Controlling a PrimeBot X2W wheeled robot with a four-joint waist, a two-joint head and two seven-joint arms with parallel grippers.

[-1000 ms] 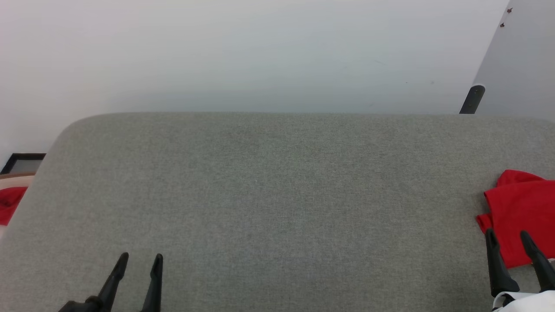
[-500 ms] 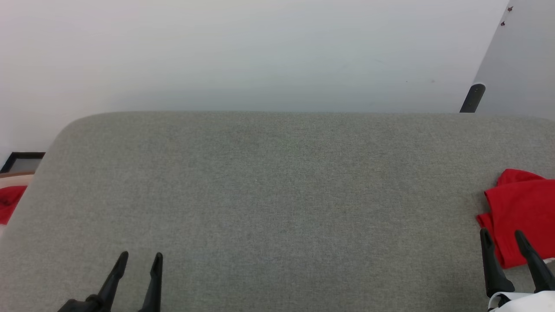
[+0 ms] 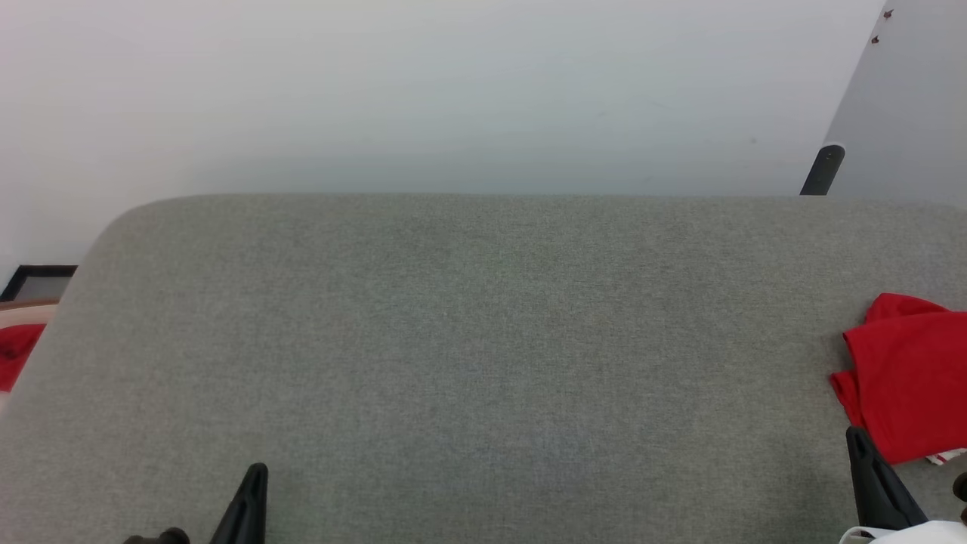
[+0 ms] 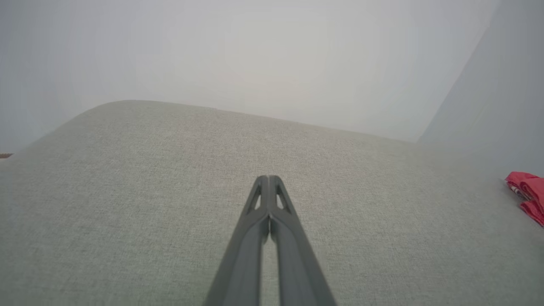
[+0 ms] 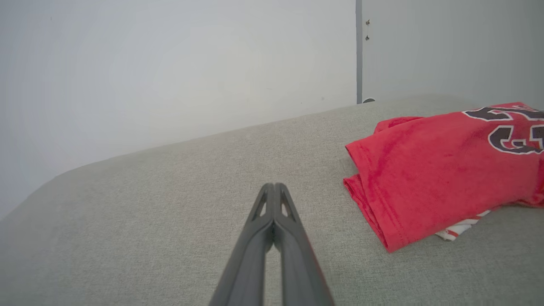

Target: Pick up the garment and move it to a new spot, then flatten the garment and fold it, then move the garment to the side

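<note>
- A grey padded surface (image 3: 483, 340) with rounded far corners is shown against a plain pale wall (image 3: 453, 91).
- The garment (image 5: 425, 170), red with dark white-edged numerals, is seen lying folded near the right edge of the surface. A striped trim (image 5: 461, 227) is left peeking out from under the fold.
- The left gripper (image 4: 268, 180) is held well above the bare near-left area with its fingers pressed together and nothing between them. It is well apart from the garment.
- The right gripper (image 5: 274, 187) is likewise closed and empty. It is placed just beside the garment's near corner and is not seen to touch it.
- The step in hand is judged to be the final setting aside, which looks all but done.
- If a further shift is wanted, the jaws would first have to be parted. All layers at the folded edge should be taken together so that the fold is not pulled open.
- The middle of the surface is left free, so no obstruction is offered there.
- A separate red cloth (image 3: 15, 351) and a dark frame (image 3: 38, 281) are noted beyond the left edge.
- A dark post (image 3: 823, 170) is noted behind the far right corner, clear of the work.
</note>
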